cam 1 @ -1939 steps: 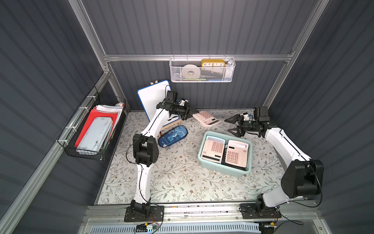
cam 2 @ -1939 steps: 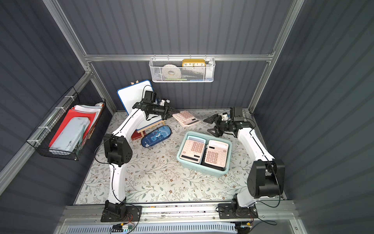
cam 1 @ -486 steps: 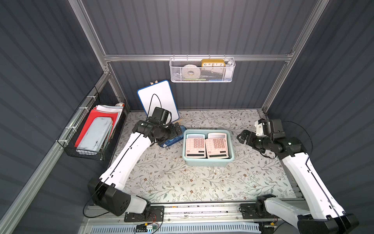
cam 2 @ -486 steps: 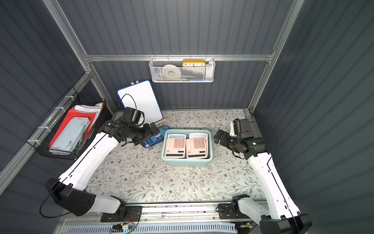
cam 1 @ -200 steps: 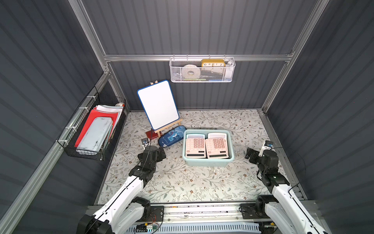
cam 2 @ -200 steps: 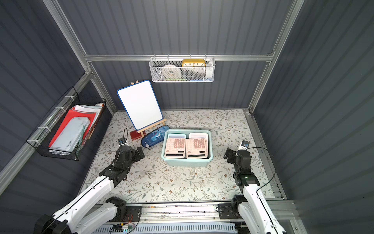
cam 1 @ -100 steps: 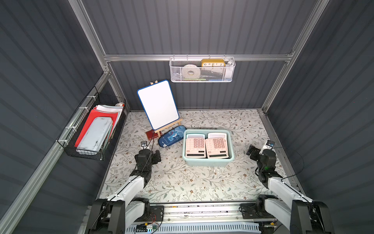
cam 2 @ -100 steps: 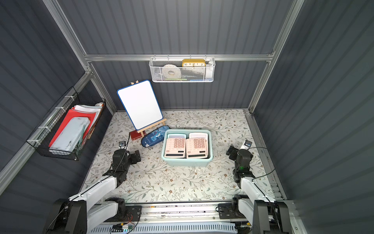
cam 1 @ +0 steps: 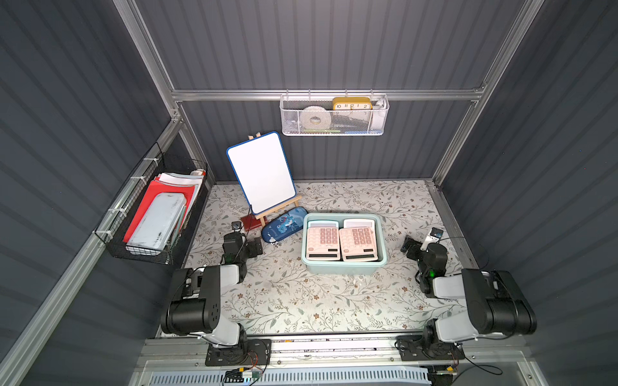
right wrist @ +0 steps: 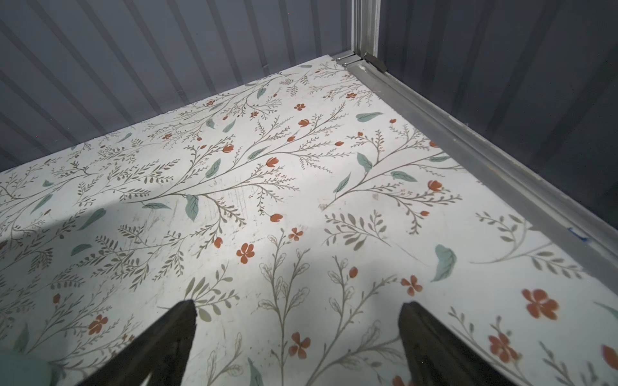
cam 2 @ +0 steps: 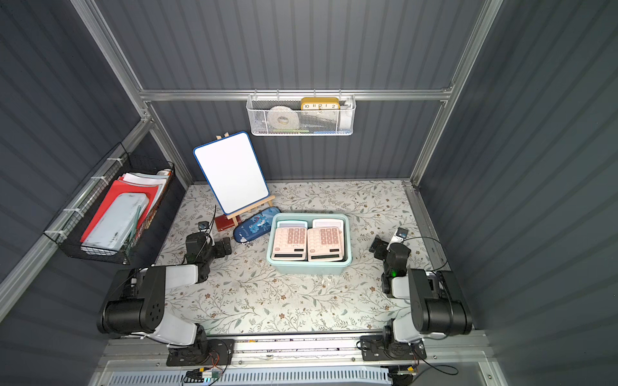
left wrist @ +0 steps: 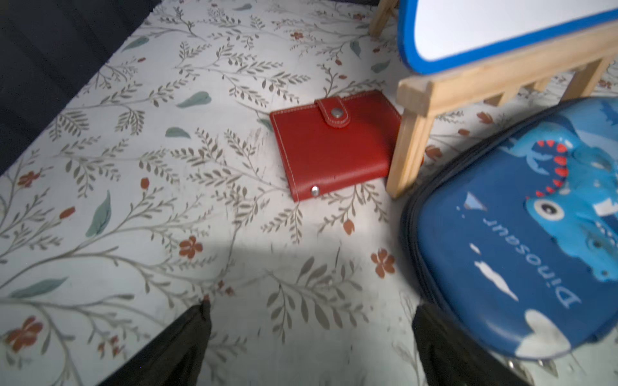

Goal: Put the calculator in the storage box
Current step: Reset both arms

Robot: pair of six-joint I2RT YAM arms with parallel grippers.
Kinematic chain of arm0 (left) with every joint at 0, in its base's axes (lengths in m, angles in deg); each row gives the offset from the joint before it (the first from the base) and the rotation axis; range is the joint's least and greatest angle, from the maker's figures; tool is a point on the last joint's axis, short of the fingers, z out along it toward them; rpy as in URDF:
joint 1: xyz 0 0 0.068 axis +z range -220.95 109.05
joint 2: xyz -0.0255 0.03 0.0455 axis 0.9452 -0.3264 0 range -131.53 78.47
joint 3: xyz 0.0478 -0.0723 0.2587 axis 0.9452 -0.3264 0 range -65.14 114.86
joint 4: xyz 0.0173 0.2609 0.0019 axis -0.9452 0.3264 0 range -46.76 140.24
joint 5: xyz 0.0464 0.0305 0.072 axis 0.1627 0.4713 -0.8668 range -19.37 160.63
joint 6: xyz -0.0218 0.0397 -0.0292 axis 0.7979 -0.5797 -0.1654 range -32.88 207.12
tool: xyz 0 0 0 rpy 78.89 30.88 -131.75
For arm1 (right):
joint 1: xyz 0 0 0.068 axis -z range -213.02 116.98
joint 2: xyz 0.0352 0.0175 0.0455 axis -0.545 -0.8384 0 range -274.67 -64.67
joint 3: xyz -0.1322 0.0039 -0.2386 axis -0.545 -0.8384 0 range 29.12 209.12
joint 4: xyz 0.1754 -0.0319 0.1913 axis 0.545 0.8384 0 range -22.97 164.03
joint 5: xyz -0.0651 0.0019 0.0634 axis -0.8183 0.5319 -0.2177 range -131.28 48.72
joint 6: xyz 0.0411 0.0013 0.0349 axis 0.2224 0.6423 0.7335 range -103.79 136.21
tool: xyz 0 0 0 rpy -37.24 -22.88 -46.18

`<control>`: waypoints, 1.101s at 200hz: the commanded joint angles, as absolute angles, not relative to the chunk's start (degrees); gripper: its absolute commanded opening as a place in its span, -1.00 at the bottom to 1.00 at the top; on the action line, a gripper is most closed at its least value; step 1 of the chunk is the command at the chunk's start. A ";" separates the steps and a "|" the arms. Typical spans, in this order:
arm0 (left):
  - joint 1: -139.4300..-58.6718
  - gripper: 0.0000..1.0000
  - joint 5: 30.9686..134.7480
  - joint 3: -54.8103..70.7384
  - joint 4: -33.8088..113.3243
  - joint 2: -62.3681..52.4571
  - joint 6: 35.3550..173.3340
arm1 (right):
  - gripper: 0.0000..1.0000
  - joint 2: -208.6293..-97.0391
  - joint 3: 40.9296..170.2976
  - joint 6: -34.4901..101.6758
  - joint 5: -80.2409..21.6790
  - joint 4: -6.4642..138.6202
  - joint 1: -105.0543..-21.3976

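Arms (cam 1: 214, 284) have retracted; left fingers (left wrist: 180, 347), right fingers (right wrist: 164, 344) gape empty, well apart from calculators (cam 1: 322, 240) in storage box (cam 1: 344, 267).

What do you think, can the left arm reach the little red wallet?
Probably yes. The left gripper is open and empty, and only bare mat lies between it and the red wallet. The easel leg crowds one edge of the wallet, so space there looks tight.
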State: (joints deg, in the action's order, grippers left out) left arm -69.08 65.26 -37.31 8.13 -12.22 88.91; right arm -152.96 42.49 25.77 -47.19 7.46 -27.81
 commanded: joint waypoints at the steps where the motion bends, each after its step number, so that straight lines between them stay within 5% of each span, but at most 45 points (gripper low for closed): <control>1: -67.82 0.99 67.01 -36.50 2.34 -16.05 88.25 | 0.98 -156.00 42.13 24.83 -45.81 -5.82 -27.67; 50: -66.21 0.99 71.29 -39.84 -5.22 -18.15 88.27 | 0.98 -152.02 50.57 22.27 -39.23 16.16 -27.76; 220: -65.42 0.99 66.85 -37.86 -2.03 -19.04 91.54 | 0.98 -152.82 52.24 19.64 -38.65 17.85 -29.74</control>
State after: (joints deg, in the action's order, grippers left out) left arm -65.65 67.32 -38.66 -1.73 -18.80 90.96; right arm -152.44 51.17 20.18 -38.91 17.58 -29.54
